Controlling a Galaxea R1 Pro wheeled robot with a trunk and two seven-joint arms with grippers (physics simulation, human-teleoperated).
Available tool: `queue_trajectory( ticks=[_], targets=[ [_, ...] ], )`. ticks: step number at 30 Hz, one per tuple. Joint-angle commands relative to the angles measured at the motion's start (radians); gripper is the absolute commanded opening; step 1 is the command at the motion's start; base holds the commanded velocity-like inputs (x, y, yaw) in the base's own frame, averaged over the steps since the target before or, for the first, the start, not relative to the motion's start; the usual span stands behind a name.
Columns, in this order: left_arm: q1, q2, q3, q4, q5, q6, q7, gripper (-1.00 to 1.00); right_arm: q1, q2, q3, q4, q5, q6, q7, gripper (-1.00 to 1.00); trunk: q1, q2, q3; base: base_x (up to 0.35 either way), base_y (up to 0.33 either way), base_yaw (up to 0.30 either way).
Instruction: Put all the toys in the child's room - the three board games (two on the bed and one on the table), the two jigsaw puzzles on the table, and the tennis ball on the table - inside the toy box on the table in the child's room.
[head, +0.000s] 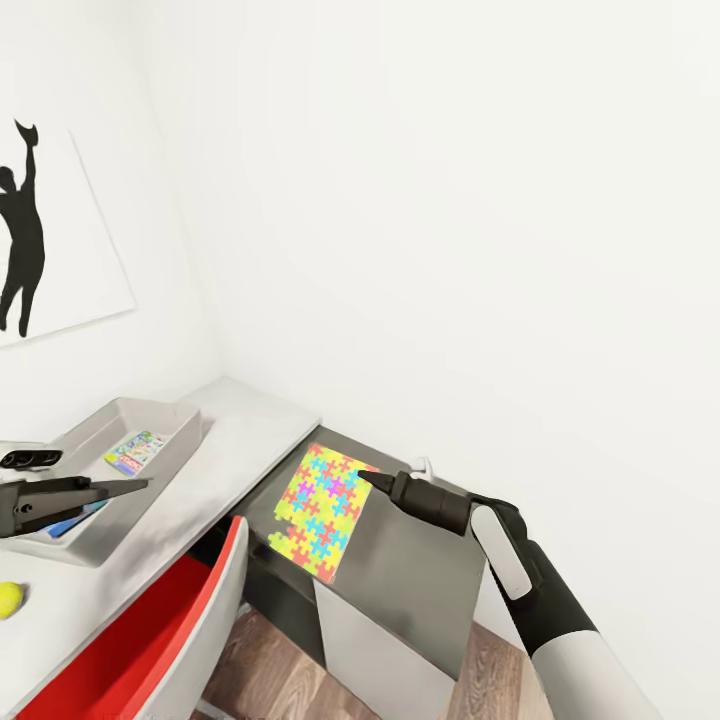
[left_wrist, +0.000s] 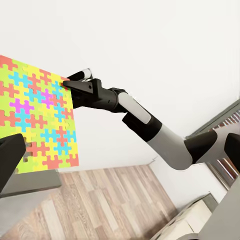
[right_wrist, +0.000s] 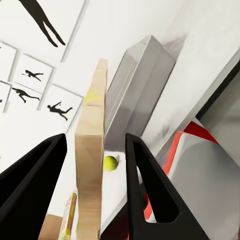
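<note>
Head view: right gripper at the upper right corner of the jigsaw puzzle, which lies over the lower dark grey section of the table. Right wrist view: the puzzle is seen edge-on as a tan slab standing between the two black fingers; small gaps on both sides, so whether the fingers pinch it I cannot tell. Left wrist view: puzzle face shown full, with the right gripper at its corner. Left gripper hangs over the toy box on the light grey top, fingers wide open, nothing between them; a printed box and a blue one lie inside. Tennis ball sits on the tabletop just beside the toy box; also visible past the puzzle edge in the right wrist view. Red-and-white chair below the table edge
</note>
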Motion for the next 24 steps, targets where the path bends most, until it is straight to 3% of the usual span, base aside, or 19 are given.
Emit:
queue_trajectory(
  ticks=[1, 16, 24],
  targets=[
    [-0.001, 0.0, -0.001, 0.0, 0.0, 0.011, -0.004, 1.0, -0.001, 0.0, -0.001, 0.0, -0.004, 0.007, 0.0, -1.0, 0.001, -0.002, -0.002, 0.0, 0.0, 0.268],
    [-0.001, -0.004, -0.002, 0.0, 0.0, 0.01, -0.004, 1.0, -0.001, -0.001, -0.004, -0.028, -0.004, 0.01, 0.0, -1.0, 0.001, -0.002, -0.001, 0.0, 0.0, 0.049],
    [-0.001, -0.007, -0.002, 0.0, 0.0, 0.009, -0.004, 1.0, -0.001, -0.001, -0.004, -0.041, -0.004, 0.01, -0.001, -1.0, 0.001, -0.002, -0.001, -0.133, 0.121, 0.228]
  ],
)
